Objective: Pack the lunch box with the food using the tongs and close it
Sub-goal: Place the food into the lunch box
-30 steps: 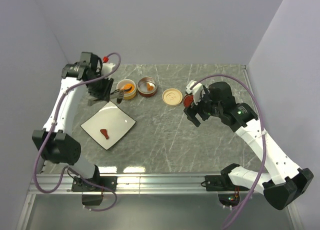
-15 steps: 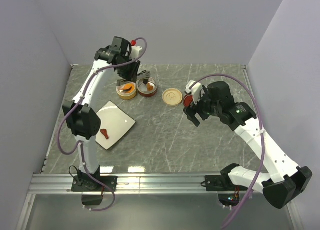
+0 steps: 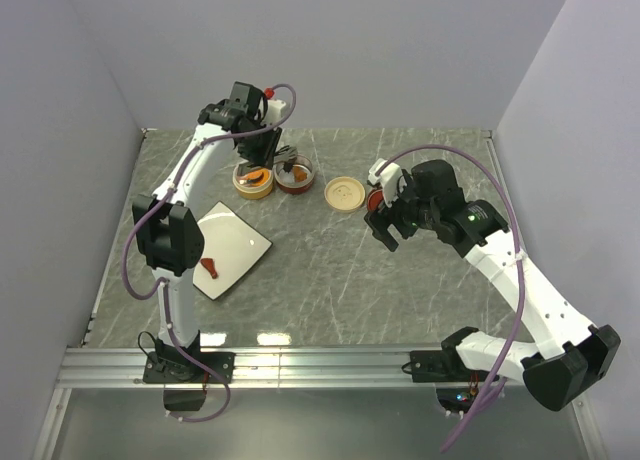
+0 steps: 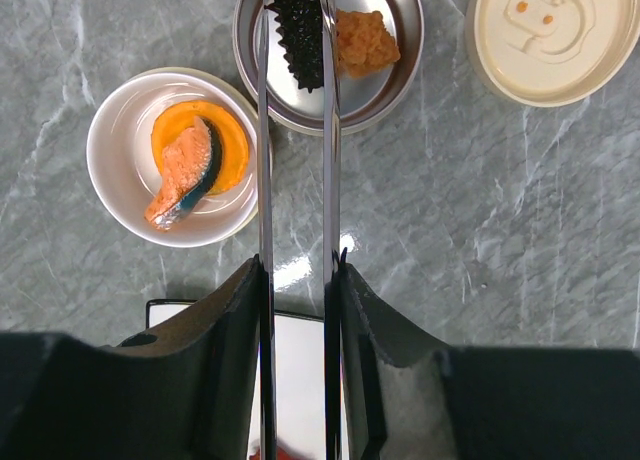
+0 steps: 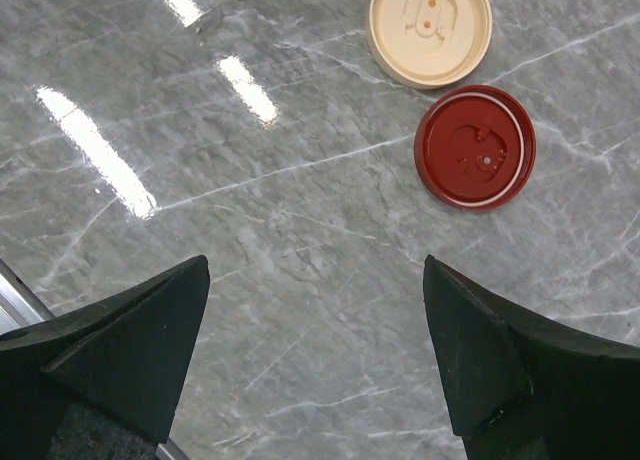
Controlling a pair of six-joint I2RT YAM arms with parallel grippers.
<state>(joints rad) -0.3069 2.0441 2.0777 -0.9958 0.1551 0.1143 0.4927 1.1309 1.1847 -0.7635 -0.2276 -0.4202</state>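
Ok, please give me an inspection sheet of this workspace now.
Surface: grey marble table.
Job's things: cream tub holds orange piece and salmon slice; steel-lined tub holds dark oblong and orange chunk; cream lid and red lid lie off; one red piece on white plate.
Clutter: nothing seen.
Grippers: left gripper shut on tongs, tips over steel-lined tub; right gripper open above table.
Cables: purple cables along both arms.
Surroundings: plain walls, metal rail at near edge.

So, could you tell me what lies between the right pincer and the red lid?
Only bare table lies between the right pincer and the red lid, per the right wrist view.
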